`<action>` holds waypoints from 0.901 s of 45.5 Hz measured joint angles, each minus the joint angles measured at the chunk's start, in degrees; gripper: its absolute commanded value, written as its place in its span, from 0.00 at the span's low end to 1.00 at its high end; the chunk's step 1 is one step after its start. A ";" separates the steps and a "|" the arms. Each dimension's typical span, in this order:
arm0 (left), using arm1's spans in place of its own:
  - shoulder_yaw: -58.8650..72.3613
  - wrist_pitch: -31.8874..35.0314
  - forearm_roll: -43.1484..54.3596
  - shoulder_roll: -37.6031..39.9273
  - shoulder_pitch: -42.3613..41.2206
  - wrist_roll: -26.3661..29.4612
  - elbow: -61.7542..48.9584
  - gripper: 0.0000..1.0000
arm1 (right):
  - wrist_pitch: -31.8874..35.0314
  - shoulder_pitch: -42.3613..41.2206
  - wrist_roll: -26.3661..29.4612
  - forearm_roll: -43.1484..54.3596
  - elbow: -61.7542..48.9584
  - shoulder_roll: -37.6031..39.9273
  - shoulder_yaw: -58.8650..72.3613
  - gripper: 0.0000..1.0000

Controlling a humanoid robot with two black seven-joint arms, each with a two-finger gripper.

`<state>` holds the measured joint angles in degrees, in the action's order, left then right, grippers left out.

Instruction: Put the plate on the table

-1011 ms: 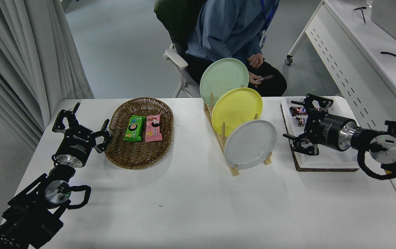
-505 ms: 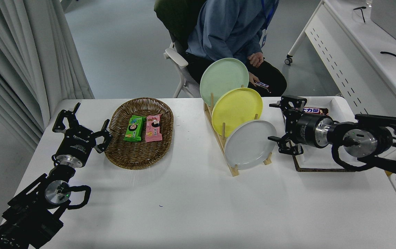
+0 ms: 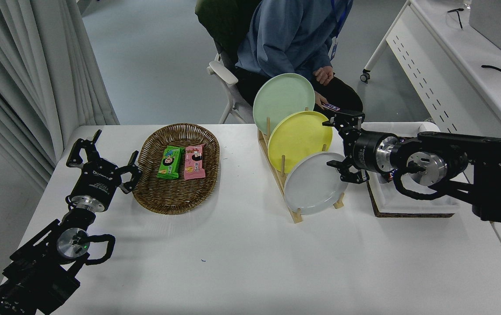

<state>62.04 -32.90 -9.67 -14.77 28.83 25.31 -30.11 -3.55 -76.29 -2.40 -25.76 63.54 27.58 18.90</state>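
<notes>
The pale grey-white plate (image 3: 314, 183) stands on edge in the front slot of a wooden rack (image 3: 292, 210) on the white table (image 3: 241, 262). My right gripper (image 3: 337, 142) is open and points left, its fingers spread wide just at the plate's upper right rim; whether they touch it I cannot tell. One finger (image 3: 342, 117) is up by the yellow plate (image 3: 298, 138), the other (image 3: 340, 167) overlaps the grey plate's rim. My left gripper (image 3: 104, 155) is open, parked at the lower left beside the basket.
A mint-green plate (image 3: 282, 100) stands at the back of the rack. A wicker basket (image 3: 176, 168) holds two snack packs. A white tray (image 3: 408, 201) on a dark mat lies under the right arm. A seated person in blue is at the far side.
The right arm has swung left from over the tray to the rack, bringing its open gripper up to the grey plate's rim. The left arm has stayed still.
</notes>
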 measured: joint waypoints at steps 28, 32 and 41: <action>0.01 -0.03 0.00 0.00 0.00 0.00 0.00 1.00 | -2.12 0.26 1.57 -4.67 -0.51 -1.75 -0.34 0.66; 0.01 -0.03 0.00 0.00 0.00 0.00 0.00 1.00 | -2.35 0.01 2.50 -4.83 -0.50 -1.77 -0.41 0.61; 0.01 -0.03 0.00 0.00 0.00 0.00 0.02 1.00 | -2.61 -0.87 5.30 -5.04 -0.45 -1.67 -0.55 0.60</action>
<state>62.05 -32.94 -9.67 -14.76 28.83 25.31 -30.09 -6.17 -77.16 2.90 -30.80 63.09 25.90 18.36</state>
